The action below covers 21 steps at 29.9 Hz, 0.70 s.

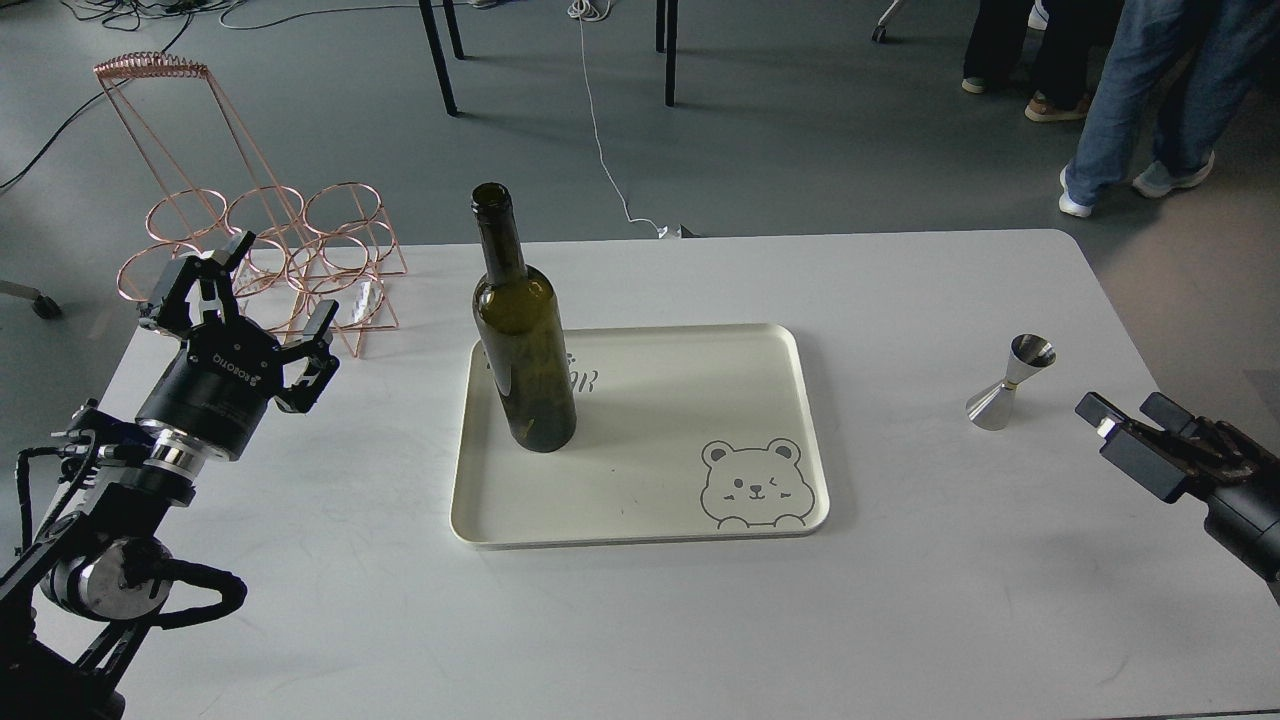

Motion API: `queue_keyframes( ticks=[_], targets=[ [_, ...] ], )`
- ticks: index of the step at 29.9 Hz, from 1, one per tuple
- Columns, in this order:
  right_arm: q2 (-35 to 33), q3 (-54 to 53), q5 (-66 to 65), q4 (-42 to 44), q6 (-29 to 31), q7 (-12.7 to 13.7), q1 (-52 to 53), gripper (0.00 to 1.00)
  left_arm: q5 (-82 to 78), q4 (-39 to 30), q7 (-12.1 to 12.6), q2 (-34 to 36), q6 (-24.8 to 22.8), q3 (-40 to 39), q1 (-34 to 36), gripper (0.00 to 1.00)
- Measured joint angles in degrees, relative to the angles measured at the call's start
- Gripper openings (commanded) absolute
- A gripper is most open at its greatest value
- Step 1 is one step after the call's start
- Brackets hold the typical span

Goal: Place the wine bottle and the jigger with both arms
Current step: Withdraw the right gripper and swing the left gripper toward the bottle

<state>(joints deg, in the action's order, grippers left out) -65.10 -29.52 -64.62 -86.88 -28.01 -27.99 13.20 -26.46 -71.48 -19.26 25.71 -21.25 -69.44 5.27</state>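
Wine bottle (523, 330) stands on the tray (640, 525); I'd steer my right gripper (1128, 420), jaws spread, squarely around the jigger (1010, 384) at right.

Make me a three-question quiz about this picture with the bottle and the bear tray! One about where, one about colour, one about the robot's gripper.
1. Where does the wine bottle stand?
A. on the tray
B. in the wire rack
C. on the floor

2. What colour is the jigger?
A. red
B. silver
C. blue

3. How is the left gripper?
A. holding the bottle
B. holding the jigger
C. open and empty

Answers: 1 A, its base sits on the tray's left part. 2 B, it is shiny metal. 3 C, its fingers are spread with nothing between them.
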Motion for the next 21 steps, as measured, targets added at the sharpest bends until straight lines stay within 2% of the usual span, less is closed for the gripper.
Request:
queue_keyframes(
  ticks=[4, 9, 13, 16, 19, 21],
  targets=[
    [4.10, -0.04, 12.31, -2.00, 0.00, 0.01, 8.12, 0.98, 0.25, 1.01, -0.38, 0.66, 0.28, -1.00, 0.27, 0.98],
    [16.12, -0.21, 28.76, -1.60, 0.01, 0.00, 18.30, 0.99, 1.95, 3.52, -1.07, 3.43, 1.66, -3.12, 0.32, 0.98],
    [22.05, -0.31, 44.24, 1.36, 0.55, 0.00, 22.11, 0.99, 5.58, 3.87, -2.10, 7.41, -3.81, -4.47, 0.32, 0.98],
    [26.02, -0.71, 51.47, 8.13, 8.94, 0.00, 22.95, 0.99, 5.31, 2.63, -4.22, 9.57, -6.18, -4.57, 0.30, 0.98],
    [27.61, -1.30, 54.34, 15.65, 23.79, 0.00, 23.01, 0.99, 1.42, 0.26, -7.29, 12.35, -6.60, -4.63, 0.01, 0.98],
    [28.07, -1.39, 55.26, 19.36, 32.99, 0.00, 22.60, 0.99, -1.83, -1.21, -8.29, 13.78, -6.63, -4.64, -0.12, 0.98]
  ],
)
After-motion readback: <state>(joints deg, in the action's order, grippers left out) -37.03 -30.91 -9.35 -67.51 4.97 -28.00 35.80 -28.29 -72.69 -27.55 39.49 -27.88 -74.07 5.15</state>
